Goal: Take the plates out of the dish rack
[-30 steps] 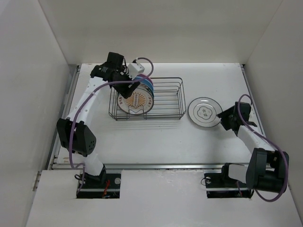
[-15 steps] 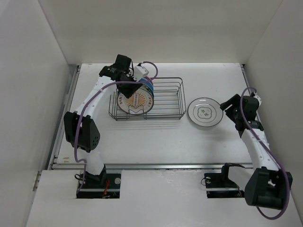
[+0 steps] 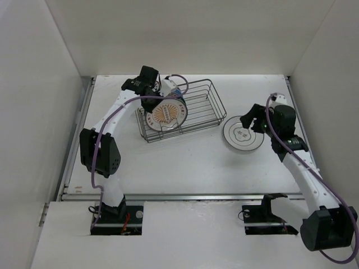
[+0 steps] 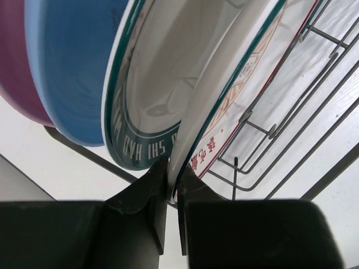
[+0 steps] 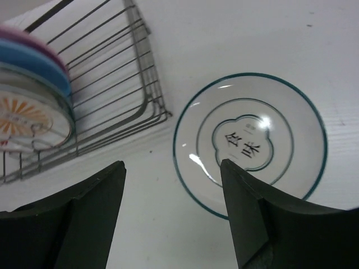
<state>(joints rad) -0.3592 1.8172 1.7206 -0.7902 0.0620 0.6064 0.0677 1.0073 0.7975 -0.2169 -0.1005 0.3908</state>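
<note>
The dish rack (image 3: 208, 107) sits skewed on the table, with plates standing on edge at its left end. My left gripper (image 3: 162, 94) (image 4: 173, 168) is shut on the top rim of the front plate, white with an orange radial pattern (image 3: 166, 114) (image 4: 224, 73). Behind it stand the teal-lettered plate (image 4: 140, 152), the blue plate (image 4: 73, 67) and the pink plate (image 4: 15, 56). A white plate with a grey rim (image 3: 243, 136) (image 5: 252, 140) lies flat on the table right of the rack. My right gripper (image 3: 247, 121) (image 5: 171, 168) hovers open over its back edge, holding nothing.
White walls (image 3: 33, 112) enclose the table on the left, back and right. A purple cable (image 3: 109, 115) hangs along the left arm. The rack's right part (image 5: 106, 67) holds no plates.
The left gripper has shut on the orange-patterned plate, and the rack has swung round askew. The right arm moved left over the flat plate with its jaws opened wider.
</note>
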